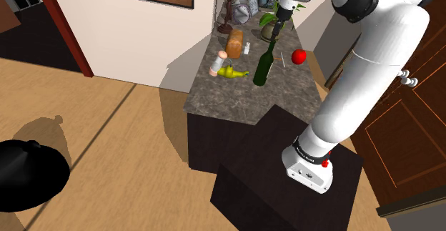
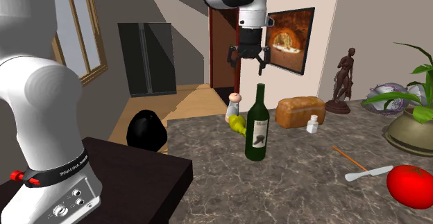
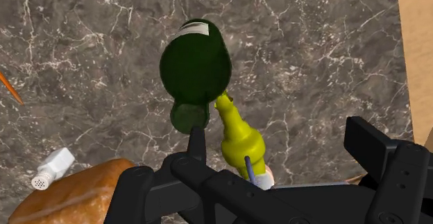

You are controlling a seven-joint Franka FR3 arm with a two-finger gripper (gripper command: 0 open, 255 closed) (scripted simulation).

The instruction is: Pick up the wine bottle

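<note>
You see the wine bottle (image 2: 258, 125) standing upright on the dark marbled table (image 2: 305, 188). Its long axis is vertical and its neck points straight up, with the pale label turned toward the second exterior view's camera. It is dark green and stands about mid-table. A yellow gourd-shaped thing (image 2: 238, 124) lies just beside it on the second exterior view's left, and a brown loaf (image 2: 300, 112) and a small white shaker (image 2: 313, 123) sit farther back on the right. A red tomato (image 2: 409, 186) and a knife (image 2: 368, 173) lie well apart from it, near the right edge.

The hand (image 2: 247, 62) hangs above the bottle, pointing down and clear of the bottle's top. Its fingers are spread wide and hold nothing. In the wrist view you look down onto the bottle's mouth and shoulders; the mouth sits close to one finger (image 3: 196, 146) rather than midway between the pair, and neither finger touches the bottle.
</note>
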